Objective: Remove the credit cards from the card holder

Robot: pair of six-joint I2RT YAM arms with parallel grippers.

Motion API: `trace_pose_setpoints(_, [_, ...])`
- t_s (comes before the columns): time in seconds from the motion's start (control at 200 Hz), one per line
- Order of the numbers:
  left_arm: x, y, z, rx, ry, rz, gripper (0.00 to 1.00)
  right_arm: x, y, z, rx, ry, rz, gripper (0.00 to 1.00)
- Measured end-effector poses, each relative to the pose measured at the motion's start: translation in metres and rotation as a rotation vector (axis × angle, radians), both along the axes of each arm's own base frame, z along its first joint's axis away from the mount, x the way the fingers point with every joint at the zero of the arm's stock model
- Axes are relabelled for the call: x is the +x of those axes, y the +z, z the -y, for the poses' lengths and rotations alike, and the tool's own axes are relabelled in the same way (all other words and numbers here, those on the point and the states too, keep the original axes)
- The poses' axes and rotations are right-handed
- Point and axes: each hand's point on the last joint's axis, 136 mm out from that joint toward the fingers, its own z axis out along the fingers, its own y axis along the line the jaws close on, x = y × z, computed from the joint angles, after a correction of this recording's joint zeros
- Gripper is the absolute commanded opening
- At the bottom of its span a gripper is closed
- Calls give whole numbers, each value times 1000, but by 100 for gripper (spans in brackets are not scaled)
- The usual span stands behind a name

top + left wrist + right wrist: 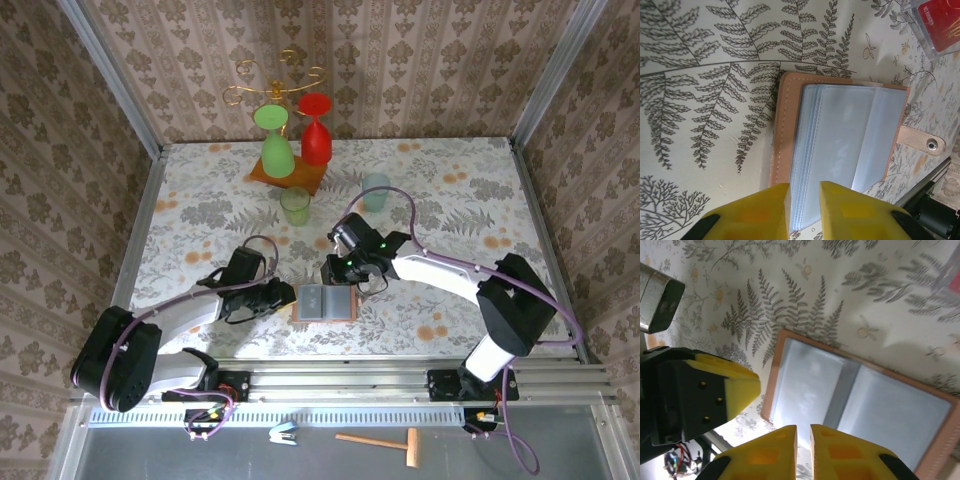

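- Nearest, on the grey ledge (150, 450): a wooden mallet (385, 441) and a blue clip (283, 432).
- Card holder (326, 302) lies open on the table (450, 200) at its 6 o'clock, close to the near edge. The grey-blue inside faces up. The tan rim and snap strap (922, 141) are visible.
- Left gripper (287, 297) sits at the holder's 9 o'clock. Its jaws stand narrow, and the edge of the clear sleeves (840, 130) runs into the gap between the yellow fingers (760, 212). This looks like a pinch on the card holder, though the contact lies at the frame's bottom edge.
- Right gripper (360, 286) sits at the holder's 12 o'clock. Its fingers (840, 452) are nearly together, leaving only a slit with nothing seen in it. The tips are over the holder's edge.
- Red card (944, 22) lies behind clear plastic, on the table at the holder's 1 o'clock in the left wrist view, apart from the holder.
- Farther: a green cup (295, 205) at the holder's 11 o'clock and a pale blue cup (376, 190) at its 1 o'clock.
- Far edge, the table's 11 o'clock: a wooden base (300, 182) with a green glass (277, 150) and a red glass (316, 140), both upside down under a gold rack (280, 72).
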Motion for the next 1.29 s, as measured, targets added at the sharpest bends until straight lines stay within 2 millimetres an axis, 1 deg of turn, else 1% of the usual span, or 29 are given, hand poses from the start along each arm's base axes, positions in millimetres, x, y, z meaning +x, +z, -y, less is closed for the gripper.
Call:
trace_pose_setpoints(0.095, [0,0,0,-4,1,4,16,-5,-7,-10,17,-14,-44,14])
trace_pose_setpoints(0.275, [3,-2,2,-7,1,9,12,-11,-19,-21,32,-31,-103,17])
trace_pose_setpoints(0.42, [3,-6,2,-3,0,1,11,-15,-28,-27,36,-35,-138,20])
trace_pose_setpoints(0.535, [3,-8,3,0,0,-3,8,-17,-34,-30,36,-37,-160,22])
trace_pose_setpoints(0.75, [1,-13,2,7,-1,-16,6,-21,-50,-34,20,-43,-206,24])
trace_pose_setpoints(1.05, [-4,-20,0,20,-6,-37,6,-22,-49,-42,28,-40,-219,27])
trace_pose_setpoints(1.295, [-4,-21,1,17,-8,-38,6,-25,-63,-39,-8,-45,-249,29])
